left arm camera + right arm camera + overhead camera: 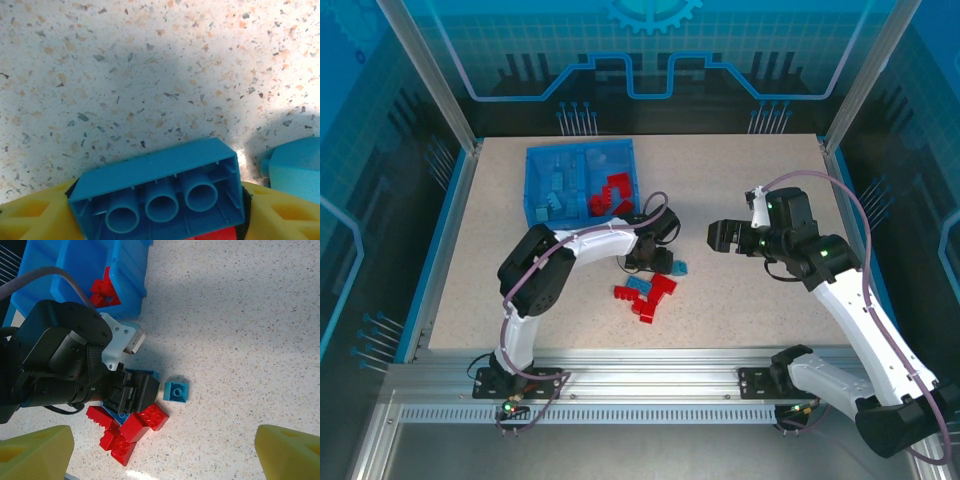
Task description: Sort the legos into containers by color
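My left gripper (160, 210) is down at the loose pile of legos, its yellow fingers shut on a blue brick (155, 175) turned with its hollow underside toward the camera. A red brick (210, 235) lies just under it and another blue one (295, 167) to its right. From above, the left gripper (650, 262) sits over the red bricks (655, 295) and a small blue brick (680, 268). The blue tray (532, 190) holds blue legos (555, 195) in its left compartment and red legos (610, 195) in its right. My right gripper (720, 237) hovers open and holds nothing.
The right wrist view looks down on the left gripper (135, 395), the red bricks (132, 427), a square blue brick (176, 391) and a tray corner (75, 265). Metal posts and blue walls ring the speckled table (750, 310).
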You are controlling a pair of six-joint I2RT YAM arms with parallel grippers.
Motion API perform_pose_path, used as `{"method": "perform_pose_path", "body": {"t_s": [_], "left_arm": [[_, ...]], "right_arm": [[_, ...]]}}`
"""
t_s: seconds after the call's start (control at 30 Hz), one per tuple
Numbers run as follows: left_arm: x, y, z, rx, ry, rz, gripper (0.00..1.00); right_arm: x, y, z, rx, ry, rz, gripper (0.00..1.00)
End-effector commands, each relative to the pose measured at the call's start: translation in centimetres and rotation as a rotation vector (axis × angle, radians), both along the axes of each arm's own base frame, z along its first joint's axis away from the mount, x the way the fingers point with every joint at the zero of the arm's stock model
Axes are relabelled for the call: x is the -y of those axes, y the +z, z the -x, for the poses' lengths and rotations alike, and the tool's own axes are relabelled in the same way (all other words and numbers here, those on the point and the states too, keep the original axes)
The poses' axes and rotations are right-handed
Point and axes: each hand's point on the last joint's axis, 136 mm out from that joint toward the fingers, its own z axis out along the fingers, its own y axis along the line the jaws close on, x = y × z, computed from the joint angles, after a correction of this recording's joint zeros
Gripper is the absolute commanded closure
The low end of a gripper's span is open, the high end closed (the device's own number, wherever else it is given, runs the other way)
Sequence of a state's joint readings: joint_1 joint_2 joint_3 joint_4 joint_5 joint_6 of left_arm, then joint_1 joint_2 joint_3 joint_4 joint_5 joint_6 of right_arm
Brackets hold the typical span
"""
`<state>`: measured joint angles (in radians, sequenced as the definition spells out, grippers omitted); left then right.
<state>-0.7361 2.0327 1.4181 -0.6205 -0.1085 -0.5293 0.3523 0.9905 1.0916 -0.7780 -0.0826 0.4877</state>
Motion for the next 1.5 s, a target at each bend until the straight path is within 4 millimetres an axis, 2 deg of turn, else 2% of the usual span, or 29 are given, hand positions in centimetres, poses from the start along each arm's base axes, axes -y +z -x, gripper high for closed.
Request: {"method": "perform_pose_path", "body": {"t_s": [0.0, 0.07, 0.13, 0.27, 0.37, 0.43, 0.5, 0.6, 0.67, 0.7, 0.8, 0.97, 1.07, 1.3, 1.47], "left_arm": [[-0.5, 0.4, -0.4, 0.038, 0.021, -0.001, 0.36], [0.0, 2.4, -0.7, 0.078, 0.013, 0.042, 0.36], [-0.1, 5.4, -1.2, 0.144, 0.011, 0.071, 0.36], [-2.3, 11.1, -2.7, 0.282, 0.045, 0.082, 0.37], [-5.7, 14.7, -4.5, 0.365, 0.107, 0.089, 0.37], [-8.9, 16.2, -6.0, 0.407, 0.171, 0.068, 0.37], [-13.3, 17.2, -7.9, 0.441, 0.267, 0.037, 0.37], [-19.7, 17.6, -10.2, 0.486, 0.415, -0.028, 0.37], [-23.1, 17.2, -11.5, 0.495, 0.494, -0.065, 0.36], [-24.5, 16.5, -12.2, 0.49, 0.528, -0.088, 0.36], [-27.0, 14.0, -14.1, 0.44, 0.59, -0.108, 0.36], [-27.8, 10.2, -16.6, 0.345, 0.63, -0.068, 0.34], [-27.9, 9.4, -17.6, 0.323, 0.638, -0.057, 0.26], [-28.2, 10.9, -18.5, 0.35, 0.645, -0.031, 0.17], [-27.7, 13.5, -18.2, 0.389, 0.629, 0.012, 0.17]], "right_arm": [[0.2, -0.3, 0.3, -0.025, -0.008, -0.014, 0.06], [0.2, -0.1, 0.3, -0.017, -0.007, -0.018, 0.05], [0.1, 0.0, 0.3, -0.018, -0.007, -0.022, 0.05], [-0.3, 0.2, 0.1, -0.013, 0.0, -0.039, 0.05], [-0.4, 0.3, 0.0, -0.014, 0.004, -0.042, 0.05], [-0.5, 0.4, -0.1, -0.014, 0.006, -0.046, 0.05], [-0.7, 0.4, -0.1, -0.013, 0.01, -0.051, 0.05], [-0.8, 0.4, -0.1, -0.014, 0.013, -0.052, 0.05], [-0.8, 0.3, 0.0, -0.015, 0.017, -0.052, 0.05], [-0.8, 0.3, 0.0, -0.016, 0.017, -0.053, 0.05], [-0.9, 0.6, 0.1, -0.012, 0.02, -0.055, 0.05], [-0.9, 1.0, 0.4, -0.006, 0.021, -0.055, 0.04], [-0.8, 1.3, 0.6, 0.0, 0.022, -0.058, 0.04], [-1.0, 1.7, 0.7, 0.007, 0.026, -0.063, 0.04], [-1.3, 1.5, 0.5, 0.001, 0.032, -0.059, 0.04]]}}
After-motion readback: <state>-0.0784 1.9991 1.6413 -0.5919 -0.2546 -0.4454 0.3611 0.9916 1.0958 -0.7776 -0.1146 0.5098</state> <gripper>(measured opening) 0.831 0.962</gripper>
